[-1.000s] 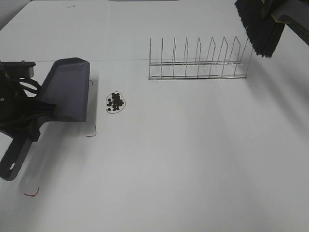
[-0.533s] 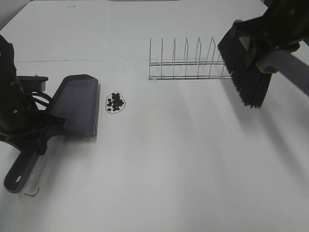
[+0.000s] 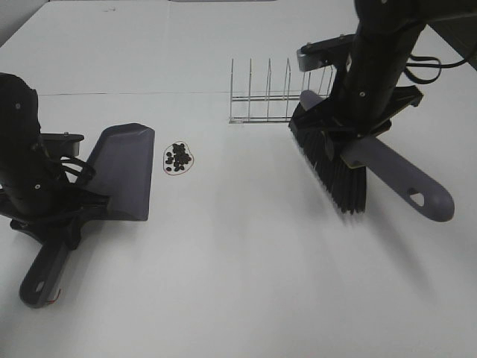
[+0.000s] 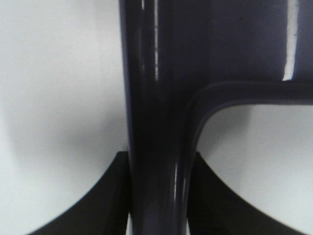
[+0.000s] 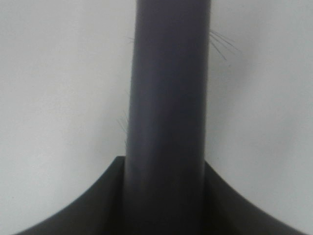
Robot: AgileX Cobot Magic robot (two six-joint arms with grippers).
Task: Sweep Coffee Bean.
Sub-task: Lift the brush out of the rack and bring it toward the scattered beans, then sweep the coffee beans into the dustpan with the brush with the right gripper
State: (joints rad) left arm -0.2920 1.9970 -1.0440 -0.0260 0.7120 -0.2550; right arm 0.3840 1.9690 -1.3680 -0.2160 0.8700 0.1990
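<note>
The coffee bean cluster (image 3: 179, 157) lies in a small drawn ring on the white table. Just left of it the grey-purple dustpan (image 3: 123, 171) rests with its blade edge toward the beans, a small gap between them. My left gripper (image 3: 61, 215) is shut on the dustpan handle (image 4: 156, 122), which runs between its dark fingers (image 4: 110, 196). My right gripper (image 3: 356, 142) is shut on the brush handle (image 5: 168, 98). The black bristles (image 3: 332, 168) hang well right of the beans, close above the table.
A wire dish rack (image 3: 268, 101) stands behind the beans and brush, its right end hidden by my right arm. A red mark (image 3: 51, 300) shows near the dustpan handle's end (image 3: 41, 276). White tabletop surrounds everything.
The right arm swung the brush from the far right corner down and leftward, in front of the rack. The left arm shifted the dustpan right and toward the front, closer to the beans.
</note>
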